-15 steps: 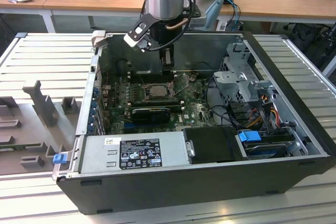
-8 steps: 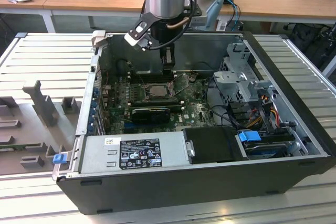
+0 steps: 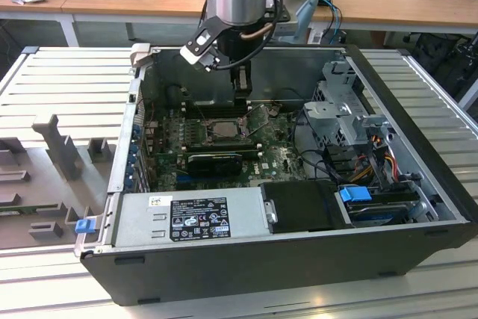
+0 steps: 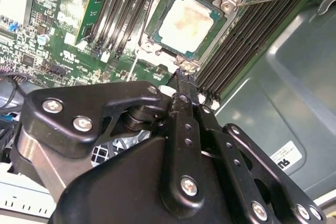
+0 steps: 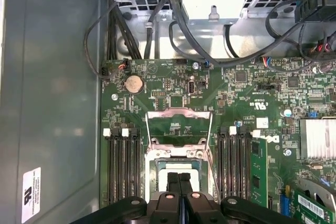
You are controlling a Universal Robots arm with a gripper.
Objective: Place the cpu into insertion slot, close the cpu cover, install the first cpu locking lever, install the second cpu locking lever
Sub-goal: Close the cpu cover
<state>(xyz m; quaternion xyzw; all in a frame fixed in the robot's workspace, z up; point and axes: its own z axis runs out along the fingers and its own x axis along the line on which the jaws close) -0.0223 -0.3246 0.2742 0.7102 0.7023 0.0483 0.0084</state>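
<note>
The claw [image 4: 182, 74], pressed together, sits at the rim of the insertion slot [image 4: 152, 45], cpu [image 4: 185, 18] seated, cpu cover [image 5: 179, 114] raised.

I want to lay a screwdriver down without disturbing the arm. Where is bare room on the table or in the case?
Free: the ribbed table on the exterior view's left of the case, beyond the grey fixture. Crowded: the insertion slot by the gripper, and the cabled drive cage.

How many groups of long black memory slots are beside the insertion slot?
2. One slot group flanks the insertion slot; the other slot group lies opposite.
</note>
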